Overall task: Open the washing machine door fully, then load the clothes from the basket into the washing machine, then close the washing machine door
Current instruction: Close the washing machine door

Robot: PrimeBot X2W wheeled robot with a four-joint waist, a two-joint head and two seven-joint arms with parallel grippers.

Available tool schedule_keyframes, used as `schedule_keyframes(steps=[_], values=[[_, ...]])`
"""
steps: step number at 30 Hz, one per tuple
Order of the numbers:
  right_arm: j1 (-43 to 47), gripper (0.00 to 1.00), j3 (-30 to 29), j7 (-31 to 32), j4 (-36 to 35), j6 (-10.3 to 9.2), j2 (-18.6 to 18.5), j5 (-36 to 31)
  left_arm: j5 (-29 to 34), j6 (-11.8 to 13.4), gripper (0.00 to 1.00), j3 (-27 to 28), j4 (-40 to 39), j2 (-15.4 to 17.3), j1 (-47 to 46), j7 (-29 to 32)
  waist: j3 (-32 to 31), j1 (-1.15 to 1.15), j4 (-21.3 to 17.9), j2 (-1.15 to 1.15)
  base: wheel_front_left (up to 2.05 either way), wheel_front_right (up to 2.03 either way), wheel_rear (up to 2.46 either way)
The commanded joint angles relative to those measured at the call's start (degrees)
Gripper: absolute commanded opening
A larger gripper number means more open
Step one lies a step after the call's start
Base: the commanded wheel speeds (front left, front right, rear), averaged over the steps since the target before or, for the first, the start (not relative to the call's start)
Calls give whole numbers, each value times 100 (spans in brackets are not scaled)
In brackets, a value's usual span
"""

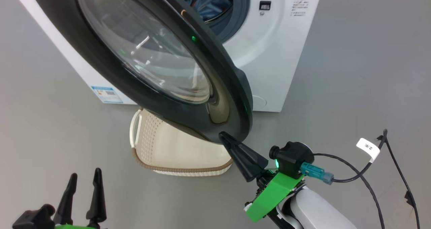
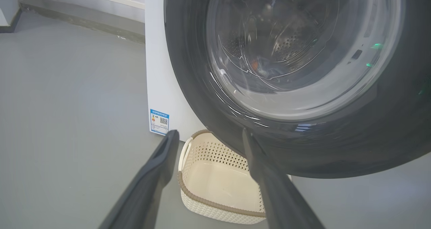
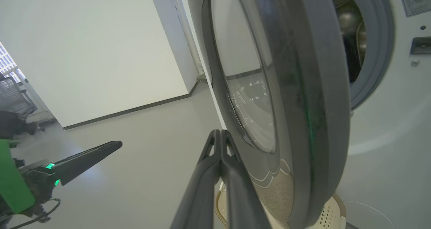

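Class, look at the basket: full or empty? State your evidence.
Empty, as far as shows: the basket has a bare cream floor in the left wrist view; the door hides one corner.

Left claw (image 1: 86, 172) spread, right claw (image 1: 223, 135) pinched.

On the grey floor (image 1: 353, 70) we count one washing machine (image 1: 269, 54), one round door (image 1: 234, 87), one basket (image 1: 151, 134), one blue sticker (image 1: 107, 94) at the machine's lower corner, one bundle of blue clothes (image 1: 208, 3) inside, and two grippers, left gripper (image 1: 85, 172) and right gripper (image 1: 225, 137), with two dark fingers (image 1: 97, 195) each.
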Motion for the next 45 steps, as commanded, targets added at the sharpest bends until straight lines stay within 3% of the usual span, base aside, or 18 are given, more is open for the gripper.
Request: schedule_keyframes(steps=[1, 25, 45], values=[[-151, 0, 12, -27, -26, 9, 142, 59, -76, -9, 100, 187, -101, 76, -230, -37, 107, 0, 67, 0, 0, 0, 0], [-851, 0, -1165, -27, 358, 9, 277, -123, -178, -9, 100, 52, -197, 94, -693, -37, 697, 0, 193, 0, 0, 0, 0], [-2331, 0, -2410, -27, 1022, 9, 182, -400, -262, -9, 100, -368, -266, 9, -1156, -37, 1330, 0, 740, 0, 0, 0, 0]])
